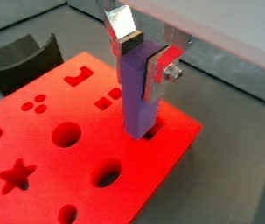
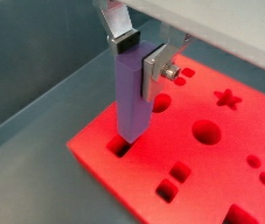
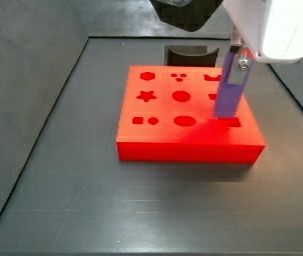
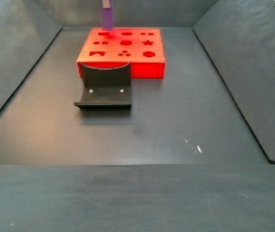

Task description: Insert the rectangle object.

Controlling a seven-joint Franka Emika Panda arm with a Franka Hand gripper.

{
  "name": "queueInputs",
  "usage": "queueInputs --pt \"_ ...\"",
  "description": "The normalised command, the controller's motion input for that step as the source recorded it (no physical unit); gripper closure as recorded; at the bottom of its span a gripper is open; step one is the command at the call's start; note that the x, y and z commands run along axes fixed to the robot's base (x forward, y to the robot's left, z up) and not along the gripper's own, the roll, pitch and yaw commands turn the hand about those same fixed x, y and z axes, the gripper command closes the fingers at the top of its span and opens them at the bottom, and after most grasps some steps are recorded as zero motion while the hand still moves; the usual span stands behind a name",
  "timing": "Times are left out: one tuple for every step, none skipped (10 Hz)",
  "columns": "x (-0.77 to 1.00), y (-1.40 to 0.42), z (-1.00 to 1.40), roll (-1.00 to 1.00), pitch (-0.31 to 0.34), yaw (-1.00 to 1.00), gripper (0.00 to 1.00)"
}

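The purple rectangle object [image 1: 139, 96] stands upright, and my gripper [image 1: 142, 54] is shut on its upper end between the silver fingers. Its lower end is just above a rectangular slot near a corner of the red block [image 1: 65, 166]. Both wrist views show this; the bar [image 2: 129, 96] is still above the slot in the block [image 2: 205, 175]. In a side view the bar [image 3: 229, 90] stands at the block's right side under my gripper [image 3: 237, 62]. In the other side view only the bar [image 4: 107, 15] shows above the block [image 4: 122, 50]; the gripper is out of frame there.
The red block [image 3: 187, 115] has several shaped holes: star, circles, squares, ovals. A dark grey curved piece [image 4: 104, 89] lies on the floor beside the block, and it shows in a wrist view [image 1: 24, 57]. Grey bin walls enclose the floor.
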Motion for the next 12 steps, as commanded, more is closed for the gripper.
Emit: queueInputs --pt "0.55 -0.20 0.00 0.31 0.419 0.00 1.00" --pt "0.63 -0.12 0.00 0.11 0.356 0.00 1.00" --pt "0.50 -0.01 0.00 0.00 0.126 -0.14 1.00" --pt "0.54 0.00 -0.05 0.00 0.039 -0.14 1.00" --pt "0.67 0.00 -0.13 -0.06 0.000 -0.11 1.00" --pt "0.67 0.00 -0.14 -0.08 -0.014 -0.09 1.00" --pt "0.62 0.00 -0.10 -0.05 0.000 -0.04 1.00" --pt "0.63 0.00 -0.11 -0.04 0.000 -0.02 1.00" --pt "0.64 0.00 -0.11 -0.03 0.000 -0.01 1.00" --pt "0.21 0.00 0.00 0.00 0.000 0.00 1.00" --pt "0.00 0.00 -0.02 0.00 0.000 0.00 1.00" --pt "0.00 0.00 -0.08 0.00 0.000 0.00 1.00"
